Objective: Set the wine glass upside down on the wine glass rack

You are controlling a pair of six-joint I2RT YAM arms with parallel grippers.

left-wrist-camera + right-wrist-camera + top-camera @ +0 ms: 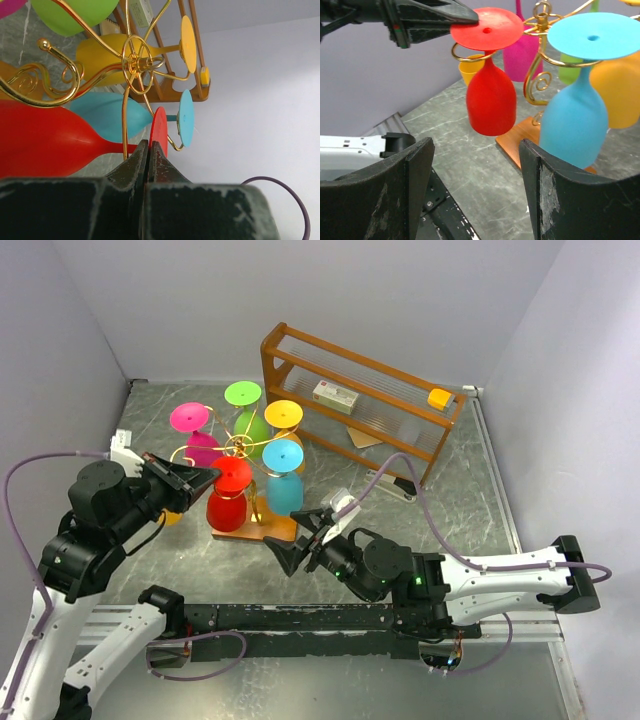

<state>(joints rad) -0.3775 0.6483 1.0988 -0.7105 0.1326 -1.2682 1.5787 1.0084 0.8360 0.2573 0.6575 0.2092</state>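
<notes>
The table (470, 490) is overlooked from above and behind the arm bases. The red wine glass (45, 142) is seen very close, just beyond the left pincer (149, 146), in a sideways-rolled view. It is also framed from slightly above, ahead of the right pincer (474, 147), with the wine glass rack (517, 139).

Grey marbled table (470, 510) — at centre-left, wine glass rack (240, 444) on its flat wooden base; far right, brown wooden shelf (360, 405); just left of the base, small orange cup (172, 517).

Shiny gold-wire rack (240, 443), smooth wooden base (278, 531)
</notes>
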